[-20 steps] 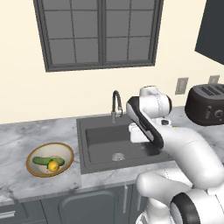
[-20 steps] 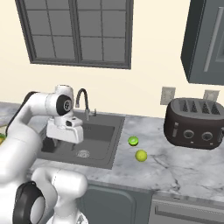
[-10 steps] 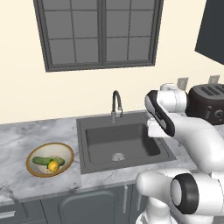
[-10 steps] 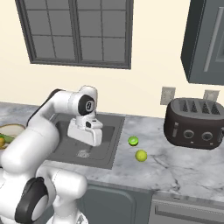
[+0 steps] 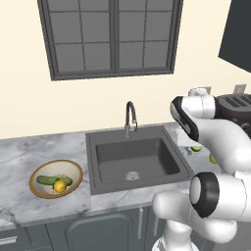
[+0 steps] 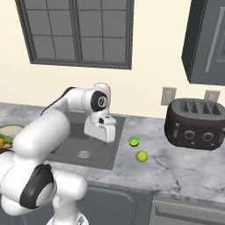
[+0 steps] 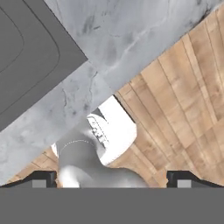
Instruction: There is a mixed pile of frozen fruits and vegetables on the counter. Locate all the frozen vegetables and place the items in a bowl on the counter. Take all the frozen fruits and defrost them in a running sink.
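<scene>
The vegetables are done, by the look of it: the cucumber (image 5: pixel 49 180) and the yellow-orange round item (image 5: pixel 60 186) lie together in the bowl (image 5: pixel 38 171), far off to the hand's left, beyond the sink (image 5: pixel 135 158). What remains, I judge, is the fruit. The gripper (image 6: pixel 100 136) hangs over the sink's right edge with its fingers spread wide and nothing between them; in the hand view the two dark tips stand at opposite ends of the bottom edge.

The darker green ball (image 6: pixel 134 141) and the yellow-green ball (image 6: pixel 141 156) sit on the counter (image 6: pixel 184 167) just to the hand's right, the greener one nearer the wall, with the toaster (image 6: pixel 196 124) further right again.

A second ago the hand was over the middle of the basin; since then the arm has swung rightward, closing on the fruits. Nothing on the counter has shifted.

The next move seems to call for carrying on right, settling above one ball, lowering and pinching gently, since a round thing may roll away.
</scene>
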